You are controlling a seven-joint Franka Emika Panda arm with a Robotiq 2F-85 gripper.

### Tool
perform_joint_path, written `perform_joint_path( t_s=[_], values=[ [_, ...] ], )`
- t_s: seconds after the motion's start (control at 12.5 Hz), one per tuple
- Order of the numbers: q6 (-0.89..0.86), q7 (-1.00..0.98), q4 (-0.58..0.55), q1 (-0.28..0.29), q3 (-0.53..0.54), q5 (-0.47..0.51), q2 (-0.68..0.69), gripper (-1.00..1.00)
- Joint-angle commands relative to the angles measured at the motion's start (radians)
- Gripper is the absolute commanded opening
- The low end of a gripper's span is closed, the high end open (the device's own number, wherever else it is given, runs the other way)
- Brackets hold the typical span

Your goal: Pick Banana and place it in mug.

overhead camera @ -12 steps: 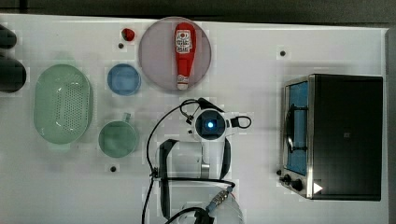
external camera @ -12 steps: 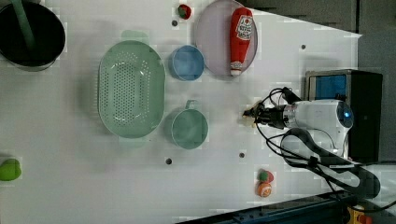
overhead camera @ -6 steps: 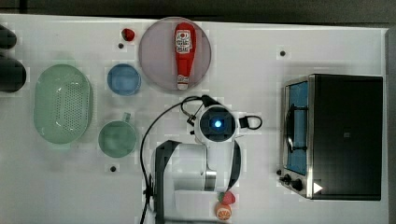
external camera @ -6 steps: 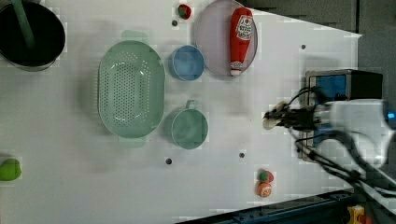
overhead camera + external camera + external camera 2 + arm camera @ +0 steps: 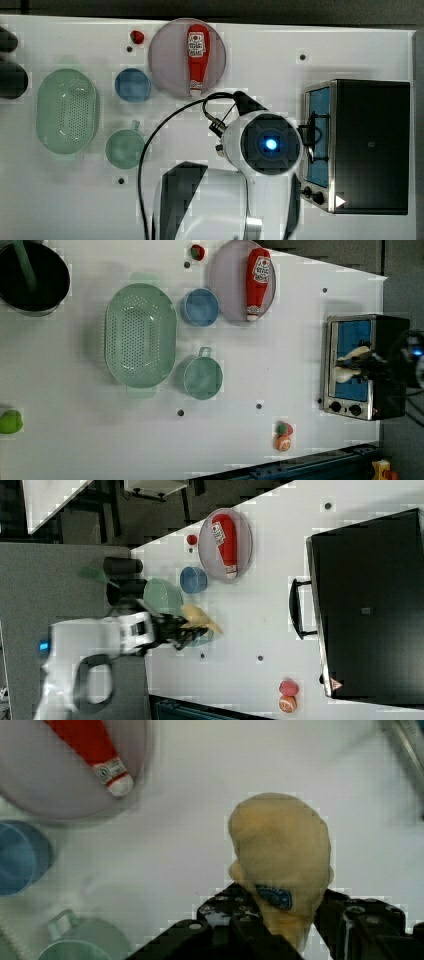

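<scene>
Wrist view gives me the fingers (image 5: 280, 920) pinching the banana (image 5: 280, 850) above the desk (image 5: 210, 810); mug (image 5: 82, 942) sits apart.

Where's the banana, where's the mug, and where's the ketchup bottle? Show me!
banana (image 5: 280, 850), wrist view, on its yellow body above the gripper.
mug (image 5: 124, 149), top view, on its teal inside bottom.
ketchup bottle (image 5: 196, 60), top view, on the middle of its red body.

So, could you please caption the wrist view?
Gripper holding the banana above the white table, mug nearby.
</scene>
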Motion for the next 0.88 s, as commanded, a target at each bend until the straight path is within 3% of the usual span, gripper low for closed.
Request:
perform_joint_path(
  t_s=[0.08,0.56,0.88],
  values=[
    [-0.138,0.006,0.057,0.017,0.055,-0.014,-0.037,-0.26],
    [-0.181,0.310,0.070,0.054,0.248,0.010,-0.055,-0.26],
    [-0.143,0.495,0.069,0.064,0.399,0.107,0.011,-0.26]
  ],
)
